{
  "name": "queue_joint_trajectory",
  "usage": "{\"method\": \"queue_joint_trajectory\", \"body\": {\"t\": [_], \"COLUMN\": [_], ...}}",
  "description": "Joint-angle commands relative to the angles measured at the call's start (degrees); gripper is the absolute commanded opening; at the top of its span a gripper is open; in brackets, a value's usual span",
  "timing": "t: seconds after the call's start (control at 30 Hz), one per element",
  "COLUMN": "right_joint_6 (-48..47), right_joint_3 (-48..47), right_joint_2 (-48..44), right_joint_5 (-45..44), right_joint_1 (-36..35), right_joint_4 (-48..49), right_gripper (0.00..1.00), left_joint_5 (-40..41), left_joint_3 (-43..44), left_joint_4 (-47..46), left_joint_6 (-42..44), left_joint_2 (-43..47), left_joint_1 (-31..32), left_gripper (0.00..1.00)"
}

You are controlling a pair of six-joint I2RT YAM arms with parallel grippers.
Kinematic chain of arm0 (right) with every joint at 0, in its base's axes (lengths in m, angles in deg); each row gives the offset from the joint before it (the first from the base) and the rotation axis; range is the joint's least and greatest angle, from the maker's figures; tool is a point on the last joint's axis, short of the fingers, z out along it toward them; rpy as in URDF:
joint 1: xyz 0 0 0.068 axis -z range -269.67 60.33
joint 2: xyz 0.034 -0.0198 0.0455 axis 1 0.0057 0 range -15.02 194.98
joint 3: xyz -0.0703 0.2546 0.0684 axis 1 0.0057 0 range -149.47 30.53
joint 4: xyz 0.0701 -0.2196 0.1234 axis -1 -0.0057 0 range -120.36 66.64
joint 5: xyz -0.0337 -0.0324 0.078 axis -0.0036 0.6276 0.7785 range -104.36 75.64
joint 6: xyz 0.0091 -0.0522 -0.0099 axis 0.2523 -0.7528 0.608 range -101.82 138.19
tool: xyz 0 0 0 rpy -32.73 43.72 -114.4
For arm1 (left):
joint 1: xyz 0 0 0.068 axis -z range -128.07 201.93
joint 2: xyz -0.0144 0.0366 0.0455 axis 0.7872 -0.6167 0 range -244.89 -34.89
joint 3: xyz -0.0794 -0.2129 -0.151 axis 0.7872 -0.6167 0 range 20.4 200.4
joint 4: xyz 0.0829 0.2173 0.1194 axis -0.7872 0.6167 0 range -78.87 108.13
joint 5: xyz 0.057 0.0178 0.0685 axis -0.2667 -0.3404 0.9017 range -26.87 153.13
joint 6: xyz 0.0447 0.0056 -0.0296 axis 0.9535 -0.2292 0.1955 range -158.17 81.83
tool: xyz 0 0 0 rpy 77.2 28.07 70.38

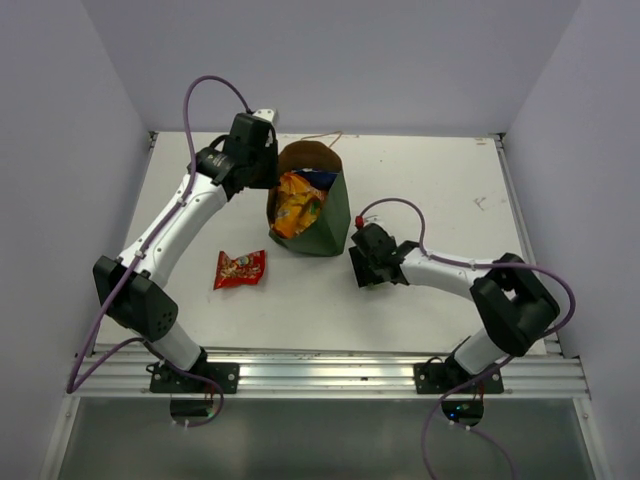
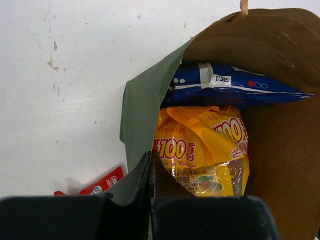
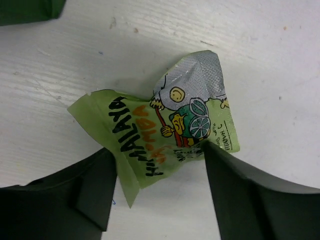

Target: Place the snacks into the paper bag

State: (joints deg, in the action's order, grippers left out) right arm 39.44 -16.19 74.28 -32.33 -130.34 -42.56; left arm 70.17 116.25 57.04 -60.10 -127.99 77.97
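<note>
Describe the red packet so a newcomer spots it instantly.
Find the upright dark green paper bag mid-table. Left of it, toward the near edge, a small flat red packet lies alone on the white table. The other snacks are orange, blue or green; it alone is red.

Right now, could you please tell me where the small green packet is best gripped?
Probably pinch the small green packet across its narrower lettered end, coming straight down. It lies crumpled on the table, so its faces offer little from the side, and the right gripper is open astride that end.
</note>
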Motion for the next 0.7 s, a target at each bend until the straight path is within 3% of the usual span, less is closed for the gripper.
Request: {"method": "queue_joint_trajectory", "body": {"t": [0.0, 0.03, 0.1, 0.13, 0.17, 0.37, 0.5, 0.67], "right_joint_6": [-0.07, -0.34, -0.34, -0.51, -0.25, -1.48, -4.72, -10.61], "right_joint_3": [-1.53, -1.71, -2.41, -2.85, -3.29, -11.62, -28.63, -47.56], "right_joint_2": [2.46, 2.72, 3.25, 3.43, 3.34, -3.06, -8.61, -4.68], "right_joint_5": [1.54, 1.72, 1.89, 1.81, 0.85, -7.58, -11.47, -6.12], "right_joint_1": [0.5, 0.5, 0.5, 0.5, 0.5, 0.5, 0.5, 0.41], "right_joint_4": [2.86, 2.77, 2.24, 1.02, 0.05, -11.28, -16.74, -17.28], "right_gripper": [0.65, 0.54, 0.44, 0.14, 0.0, 0.0, 0.0, 0.0], "left_joint_5": [-1.07, -0.99, -0.81, -0.81, -0.81, -1.25, -1.42, -1.25], "left_joint_3": [0.91, 1.0, 0.91, 0.91, 0.91, 0.83, 0.65, 0.74], "left_joint_4": [-4.87, -4.78, -4.86, -4.87, -4.87, -5.13, -5.39, -5.66], "left_joint_6": [0.05, -0.04, 0.05, 0.05, 0.05, 0.22, 0.22, 0.14], "left_joint_2": [2.84, 2.84, 2.84, 2.75, 2.75, 2.57, 2.57, 2.84], "left_joint_1": [0.06, 0.06, 0.06, 0.06, 0.06, 0.06, 0.06, 0.06], "left_gripper": [0.0, 0.0, 0.0, 0.0, 0.0, 0.0, 0.0, 0.0]}}
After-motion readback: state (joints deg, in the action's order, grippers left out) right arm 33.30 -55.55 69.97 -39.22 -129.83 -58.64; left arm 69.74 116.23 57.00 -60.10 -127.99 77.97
